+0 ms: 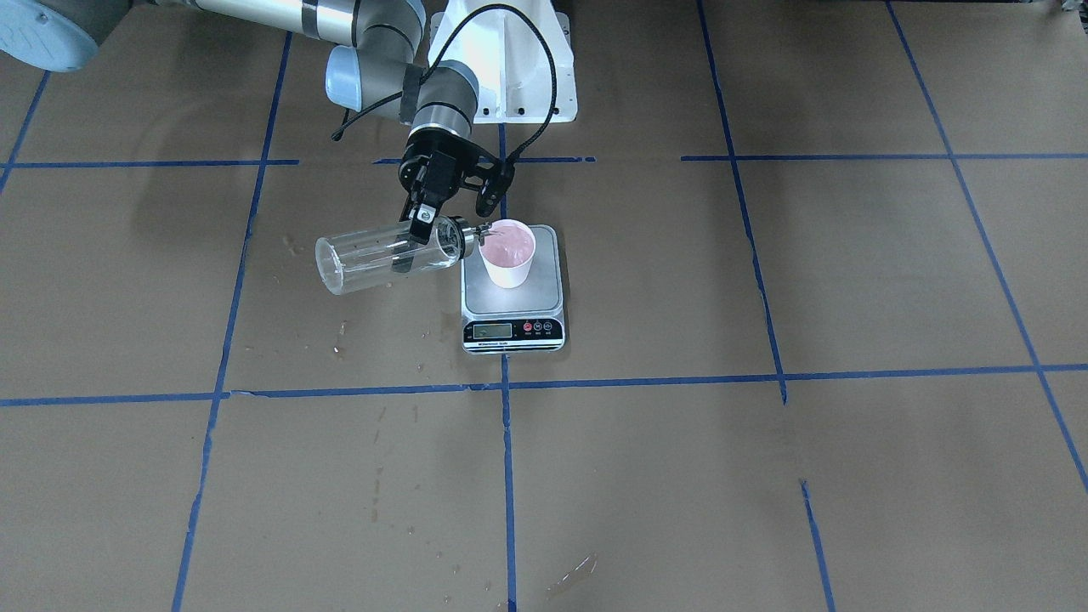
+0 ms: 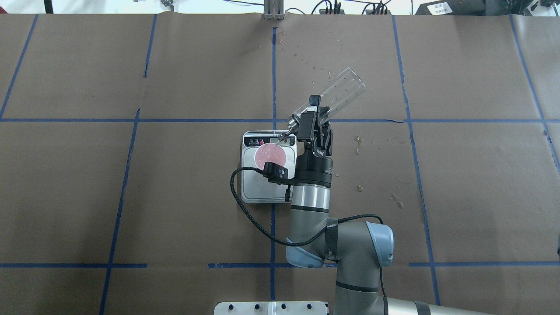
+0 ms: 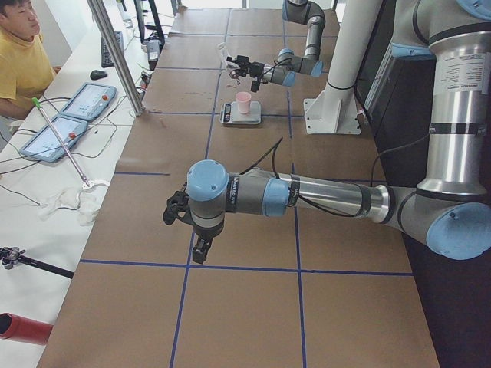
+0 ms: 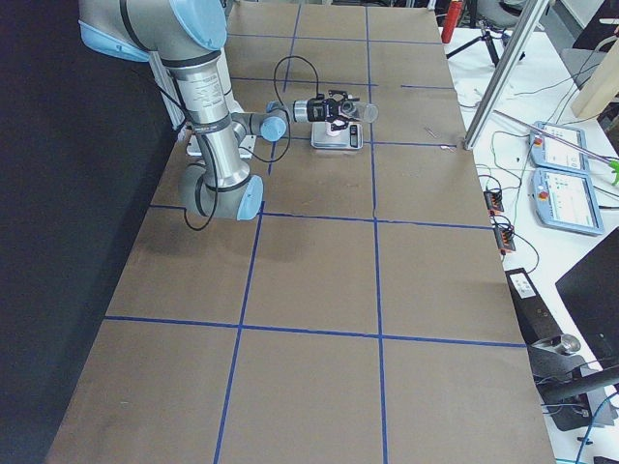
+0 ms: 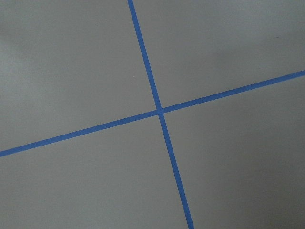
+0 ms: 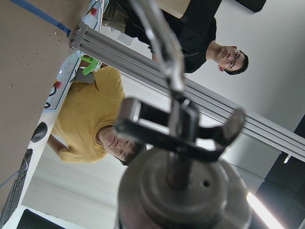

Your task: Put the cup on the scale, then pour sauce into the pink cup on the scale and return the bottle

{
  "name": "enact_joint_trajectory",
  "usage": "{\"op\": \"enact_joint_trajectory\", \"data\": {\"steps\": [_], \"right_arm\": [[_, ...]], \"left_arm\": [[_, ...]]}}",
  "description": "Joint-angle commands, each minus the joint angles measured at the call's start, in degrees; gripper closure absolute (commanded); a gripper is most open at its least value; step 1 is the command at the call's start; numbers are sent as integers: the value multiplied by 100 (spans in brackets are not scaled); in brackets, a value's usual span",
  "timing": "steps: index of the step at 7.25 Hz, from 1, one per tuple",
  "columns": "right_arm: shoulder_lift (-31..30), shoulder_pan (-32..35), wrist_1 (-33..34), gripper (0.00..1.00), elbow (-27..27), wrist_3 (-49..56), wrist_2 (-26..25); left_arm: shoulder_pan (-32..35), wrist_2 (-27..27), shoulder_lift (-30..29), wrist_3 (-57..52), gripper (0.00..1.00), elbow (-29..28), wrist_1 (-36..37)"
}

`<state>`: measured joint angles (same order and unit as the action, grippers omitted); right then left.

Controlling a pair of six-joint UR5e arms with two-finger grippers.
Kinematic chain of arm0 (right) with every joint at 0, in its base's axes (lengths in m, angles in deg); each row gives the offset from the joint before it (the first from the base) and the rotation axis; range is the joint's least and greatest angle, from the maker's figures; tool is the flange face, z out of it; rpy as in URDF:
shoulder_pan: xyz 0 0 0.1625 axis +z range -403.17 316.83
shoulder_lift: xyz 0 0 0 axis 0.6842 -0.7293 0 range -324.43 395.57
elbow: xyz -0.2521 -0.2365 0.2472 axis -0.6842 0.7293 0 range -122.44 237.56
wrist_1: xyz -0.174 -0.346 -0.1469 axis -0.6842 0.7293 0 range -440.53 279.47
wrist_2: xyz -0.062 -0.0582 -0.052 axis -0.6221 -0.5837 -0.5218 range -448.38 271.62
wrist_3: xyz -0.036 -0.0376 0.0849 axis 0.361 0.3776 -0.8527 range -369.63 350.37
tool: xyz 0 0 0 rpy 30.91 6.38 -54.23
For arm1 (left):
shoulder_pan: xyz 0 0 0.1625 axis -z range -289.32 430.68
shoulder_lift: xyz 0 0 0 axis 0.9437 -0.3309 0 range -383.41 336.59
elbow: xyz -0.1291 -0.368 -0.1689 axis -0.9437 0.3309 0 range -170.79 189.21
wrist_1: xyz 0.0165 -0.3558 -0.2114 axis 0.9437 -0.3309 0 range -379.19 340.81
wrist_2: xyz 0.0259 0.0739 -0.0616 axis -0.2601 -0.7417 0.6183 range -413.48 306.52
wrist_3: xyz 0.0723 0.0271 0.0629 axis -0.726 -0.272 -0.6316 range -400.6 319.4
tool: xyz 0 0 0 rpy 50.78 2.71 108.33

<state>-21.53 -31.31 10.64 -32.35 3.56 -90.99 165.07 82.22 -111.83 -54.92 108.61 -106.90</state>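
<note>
The pale pink cup (image 1: 507,252) stands upright on the scale (image 1: 512,316), whose display and red buttons face away from the robot. My right gripper (image 1: 414,242) is shut on the clear bottle (image 1: 365,257) and holds it tilted almost level, with the silver spout over the cup's rim. The overhead view shows the same: gripper (image 2: 311,114), bottle (image 2: 339,94), cup (image 2: 269,156), scale (image 2: 262,190). The right wrist view shows the bottle's metal cap (image 6: 183,191) up close. My left gripper (image 3: 184,222) hangs over bare table far from the scale; I cannot tell if it is open or shut.
Brown paper with blue tape lines (image 5: 159,112) covers the table. Spill marks (image 2: 358,142) lie to the right of the scale. The robot base (image 1: 510,59) stands behind the scale. An operator (image 3: 19,54), tablets (image 3: 84,100) and a metal post (image 3: 115,54) are at the far edge.
</note>
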Motion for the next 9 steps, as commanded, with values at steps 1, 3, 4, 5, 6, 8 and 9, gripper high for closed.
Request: {"op": "enact_joint_trajectory", "data": {"steps": [1,3,4,5,6,8,9], "right_arm": [[-55,-9,-29,100,-9,-17,16],[-178,-44,-1042,100,-9,-88,460],[-196,-88,-1806,100,-9,-105,734],[-196,-106,-2709,100,-9,-114,1050],[-205,-115,-3606,100,9,-123,1322],[-319,-132,-4193,100,0,-890,1570],[-337,-132,-4352,100,-52,-1801,1815]], "left_arm": [[0,0,0,0,0,0,0],[0,0,0,0,0,9,0],[0,0,0,0,0,9,0],[0,0,0,0,0,9,0],[0,0,0,0,0,17,0],[0,0,0,0,0,18,-9],[0,0,0,0,0,18,0]]}}
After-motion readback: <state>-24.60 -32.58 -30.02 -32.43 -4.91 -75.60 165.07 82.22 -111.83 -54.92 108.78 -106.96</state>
